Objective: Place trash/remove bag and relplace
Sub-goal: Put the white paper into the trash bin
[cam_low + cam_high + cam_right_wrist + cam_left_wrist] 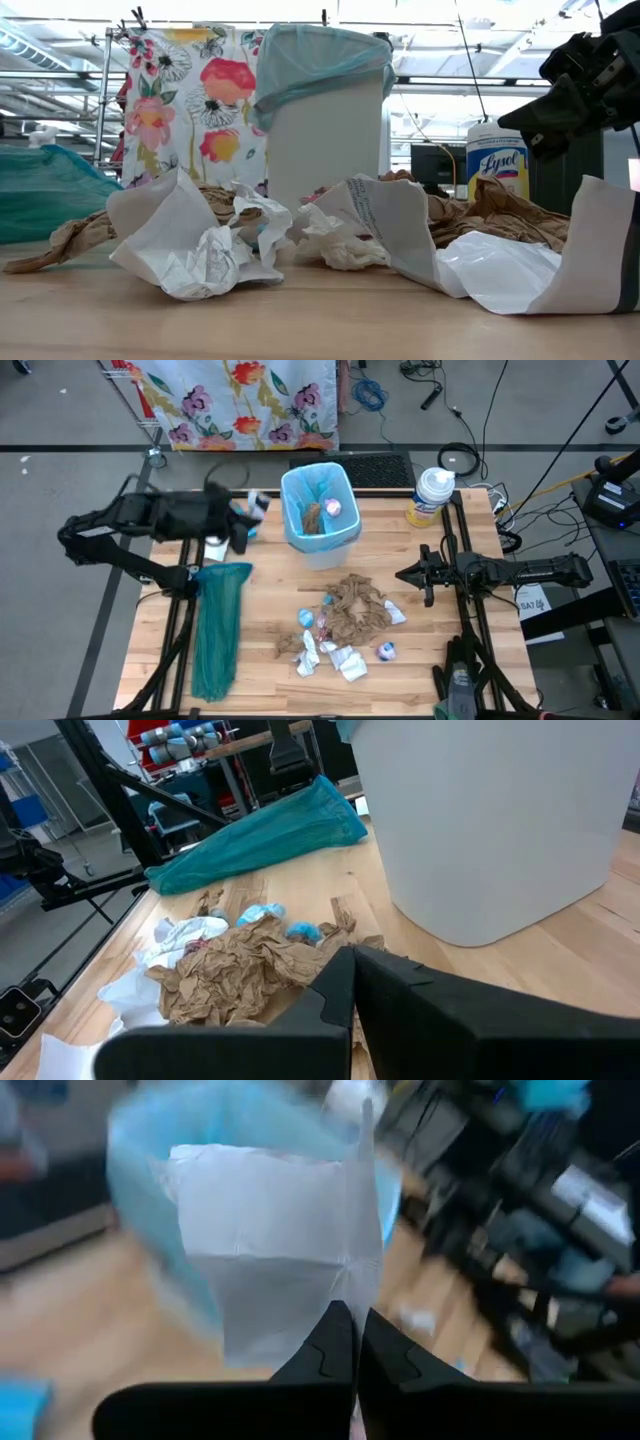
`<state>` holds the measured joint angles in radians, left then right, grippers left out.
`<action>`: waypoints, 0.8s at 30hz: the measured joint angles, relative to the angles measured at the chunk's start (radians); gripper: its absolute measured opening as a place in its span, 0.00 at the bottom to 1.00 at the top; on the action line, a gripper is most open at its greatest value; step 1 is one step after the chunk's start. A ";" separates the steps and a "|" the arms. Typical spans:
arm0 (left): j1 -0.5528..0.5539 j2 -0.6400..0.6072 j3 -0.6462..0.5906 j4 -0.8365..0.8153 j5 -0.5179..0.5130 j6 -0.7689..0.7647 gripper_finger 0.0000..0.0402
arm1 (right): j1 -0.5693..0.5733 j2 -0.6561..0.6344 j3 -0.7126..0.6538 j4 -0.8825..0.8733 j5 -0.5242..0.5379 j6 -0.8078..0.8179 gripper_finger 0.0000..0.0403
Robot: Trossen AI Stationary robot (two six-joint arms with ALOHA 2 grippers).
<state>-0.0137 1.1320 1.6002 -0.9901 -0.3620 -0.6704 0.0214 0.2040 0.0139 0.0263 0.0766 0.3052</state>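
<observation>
The white bin (320, 520) stands at the table's far middle, lined with the pale blue bag (300, 485), whose edge is folded over the rim; brown paper and a pink bit (318, 515) lie inside. The trash (345, 620) lies loose on the table in front of the bin and shows close in the low view (210, 245). My left gripper (243, 528) hovers just left of the bin, shut on a white paper scrap (270, 1240). My right gripper (425, 575) hangs right of the pile, shut and empty; its fingers (345, 990) meet. My left gripper pinches the white paper scrap by a creased edge (348, 1285) between its two fingertips. The scrap is lifted clear of the table and spreads out ahead of the fingers, in front of the bin's blue-lined rim (150, 1140).
A darker teal bag (220, 625) lies lengthwise on the table's left side. A Lysol wipes tub (432, 495) stands at the far right corner. A floral cloth (240, 400) hangs beyond the far edge. Bare wood shows along the near edge.
</observation>
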 joint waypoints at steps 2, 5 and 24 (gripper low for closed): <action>0.070 0.042 0.025 0.062 0.081 0.100 0.00 | 0.000 0.000 0.000 -0.001 0.000 0.000 0.00; 0.178 0.109 0.064 0.126 0.239 0.203 0.00 | 0.000 0.000 0.000 -0.001 0.000 0.000 0.00; 0.384 0.414 0.118 0.291 0.473 0.467 0.20 | 0.000 0.000 0.000 0.000 0.000 0.000 0.00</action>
<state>0.3706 1.5455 1.7184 -0.6991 0.1111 -0.2031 0.0216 0.2043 0.0137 0.0261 0.0769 0.3052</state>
